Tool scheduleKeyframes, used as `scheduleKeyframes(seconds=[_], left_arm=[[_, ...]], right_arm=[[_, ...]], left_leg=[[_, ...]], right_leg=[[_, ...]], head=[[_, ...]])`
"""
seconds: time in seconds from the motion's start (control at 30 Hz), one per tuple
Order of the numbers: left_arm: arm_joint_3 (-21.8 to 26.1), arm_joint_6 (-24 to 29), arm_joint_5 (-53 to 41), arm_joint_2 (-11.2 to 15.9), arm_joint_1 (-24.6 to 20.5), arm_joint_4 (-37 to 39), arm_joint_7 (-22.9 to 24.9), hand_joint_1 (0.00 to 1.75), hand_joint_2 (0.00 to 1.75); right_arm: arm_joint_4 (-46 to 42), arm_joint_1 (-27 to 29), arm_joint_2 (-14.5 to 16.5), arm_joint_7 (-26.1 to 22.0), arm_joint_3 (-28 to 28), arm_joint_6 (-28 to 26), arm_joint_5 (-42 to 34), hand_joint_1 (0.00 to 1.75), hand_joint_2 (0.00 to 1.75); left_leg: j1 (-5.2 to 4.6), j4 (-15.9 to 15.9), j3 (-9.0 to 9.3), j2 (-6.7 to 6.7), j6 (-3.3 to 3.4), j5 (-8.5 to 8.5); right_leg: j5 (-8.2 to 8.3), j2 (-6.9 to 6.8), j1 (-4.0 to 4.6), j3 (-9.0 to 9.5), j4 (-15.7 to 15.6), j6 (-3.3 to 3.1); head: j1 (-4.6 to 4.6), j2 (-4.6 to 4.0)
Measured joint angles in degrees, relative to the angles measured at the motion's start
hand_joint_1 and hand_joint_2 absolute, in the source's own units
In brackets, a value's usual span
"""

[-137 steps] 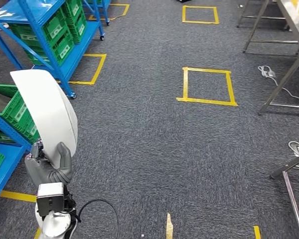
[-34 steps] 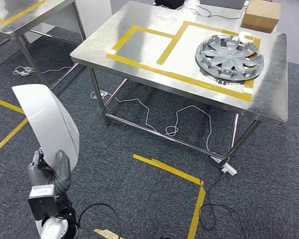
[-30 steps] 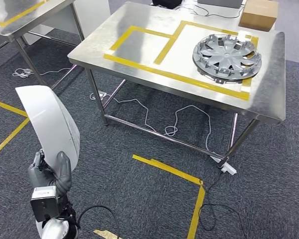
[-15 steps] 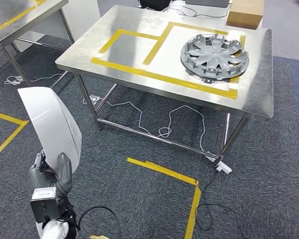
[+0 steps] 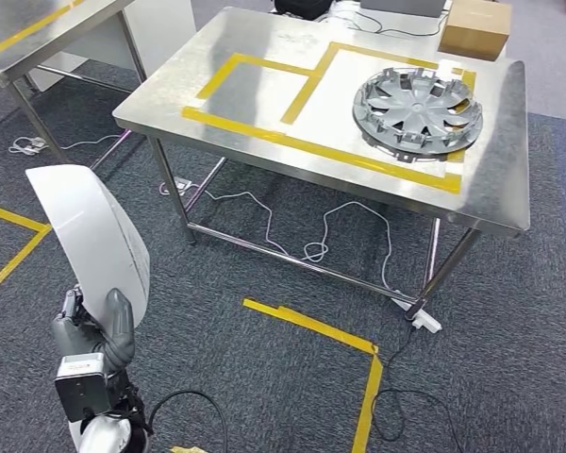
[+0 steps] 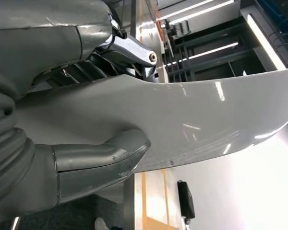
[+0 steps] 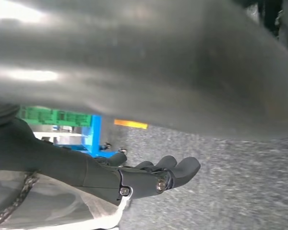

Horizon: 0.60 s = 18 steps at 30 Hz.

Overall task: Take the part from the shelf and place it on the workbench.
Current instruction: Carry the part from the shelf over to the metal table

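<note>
The workbench [image 5: 194,90] now lies nearer at 1 o'clock; the left hand [image 5: 95,330] still grasps the white part [image 5: 91,236], placement pending

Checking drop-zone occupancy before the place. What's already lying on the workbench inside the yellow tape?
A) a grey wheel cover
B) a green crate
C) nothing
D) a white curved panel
A: a grey wheel cover lies flat in the right taped zone of the workbench; the white curved panel is off the bench, held by the left hand.
</note>
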Motion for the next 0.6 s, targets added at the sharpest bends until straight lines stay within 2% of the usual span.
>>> scheduleKeyframes(seconds=[0.03, 0.07, 0.17, 0.23, 0.3, 0.33, 0.37, 0.4, 0.47, 0.5, 0.53, 0.6], left_arm=[[-0.02, 0.04, -0.08, 0.01, -0.02, -0.01, 0.0, 1.75, 1.75], [-0.07, 0.08, -0.27, 0.03, -0.04, -0.01, 0.0, 1.75, 1.75], [-0.52, 0.4, -0.94, 0.09, -0.18, -0.09, 0.0, 1.75, 1.75], [-0.81, 0.62, -1.1, 0.18, -0.32, -0.21, 0.0, 1.75, 1.75], [-0.88, 0.67, -1.13, 0.33, -0.36, -0.25, 0.0, 1.75, 1.75], [-0.89, 0.67, -1.13, 0.4, -0.34, -0.25, 0.0, 1.75, 1.75], [-0.89, 0.68, -1.14, 0.46, -0.32, -0.25, 0.0, 1.75, 1.75], [-0.89, 0.69, -1.2, 0.51, -0.3, -0.25, 0.0, 1.75, 1.75], [-0.86, 0.69, -1.52, 0.71, -0.07, -0.33, 0.0, 1.75, 1.75], [-0.82, 0.67, -1.67, 0.85, 0.22, -0.48, 0.0, 1.75, 1.75], [-0.74, 0.62, -1.77, 1.02, 0.62, -0.74, 0.0, 1.75, 1.75], [-0.42, 0.49, -1.67, 1.3, 1.63, -1.55, 0.0, 1.75, 1.75]], right_arm=[[0.0, -0.08, 0.0, -0.04, 0.0, 0.25, 0.21, 0.0, 0.0], [0.0, -0.13, 0.0, -0.08, 0.01, 0.57, 0.42, 0.0, 0.0], [-0.01, -0.03, -0.01, -0.12, 0.0, 1.46, 1.1, 0.0, 0.0], [-0.01, -0.02, -0.01, -0.1, -0.01, 1.71, 1.4, 0.0, 0.0], [-0.01, -0.04, -0.01, -0.13, -0.01, 1.78, 1.57, 0.0, 0.0], [-0.01, -0.01, -0.01, -0.16, -0.01, 1.81, 1.68, 0.0, 0.0], [-0.01, 0.01, -0.01, -0.19, -0.01, 1.84, 1.81, 0.0, 0.0], [-0.01, 0.03, -0.01, -0.19, -0.01, 1.92, 1.96, 0.0, 0.0], [0.01, 0.06, 0.05, -0.19, -0.01, 2.2, 2.22, 0.0, 0.0], [0.02, 0.07, 0.13, -0.28, -0.01, 2.34, 2.3, 0.0, 0.0], [0.03, 0.08, 0.21, -0.38, -0.01, 2.42, 2.34, 0.0, 0.0], [0.04, 0.16, 0.31, -0.58, -0.01, 2.39, 2.34, 0.0, 0.0]], left_leg=[[-0.13, 0.09, 0.03, 0.01, -0.31, -0.14], [-0.25, 0.15, 0.01, 0.02, -0.6, -0.21], [-0.12, 0.87, -0.02, 0.04, -1.43, -0.94], [-0.03, 5.37, -1.82, 0.01, -1.92, -3.63], [-0.04, 13.22, -5.57, 0.0, -2.11, -7.05], [-0.04, 16.11, -7.09, -0.01, -2.08, -7.79], [-0.05, 16.99, -7.71, -0.01, -1.95, -7.34], [-0.08, 15.58, -7.27, -0.02, -1.7, -5.77], [-0.34, 8.35, -4.28, -0.1, -0.84, -1.35], [-0.52, 4.77, -2.75, -0.16, -0.39, 0.02], [-0.72, 2.4, -1.79, -0.2, -0.09, 0.6], [-0.96, 0.81, -1.28, -0.25, 0.18, 0.37]], right_leg=[[0.41, -0.11, 0.06, 1.04, -2.04, -0.25], [0.18, -0.11, 0.17, 1.43, -2.68, -0.56], [0.1, 0.03, 0.13, 1.8, -2.88, -1.65], [0.05, 0.01, 0.01, 2.14, -3.05, -2.33], [-0.14, 0.03, 0.16, 2.29, -3.03, -2.74], [-0.23, 0.06, 0.27, 2.38, -3.03, -2.86], [-0.33, 0.12, 0.38, 2.52, -3.02, -2.95], [-0.43, 0.2, 0.51, 2.72, -3.02, -2.99], [-0.69, 0.37, 0.69, 3.16, -3.03, -2.99], [-0.85, 0.49, 0.82, 3.23, -2.96, -2.85], [-0.95, 0.55, 0.88, 3.17, -2.91, -2.64], [-1.04, 0.6, 0.87, 2.96, -2.91, -2.04]], head=[[-0.07, 0.0], [-0.15, 0.0], [-0.37, 0.0], [-0.61, 0.0], [-0.76, 0.0], [-0.75, 0.0], [-0.75, 0.0], [-0.75, 0.0], [-0.73, 0.0], [-0.7, 0.0], [-0.7, 0.0], [-0.7, 0.0]])
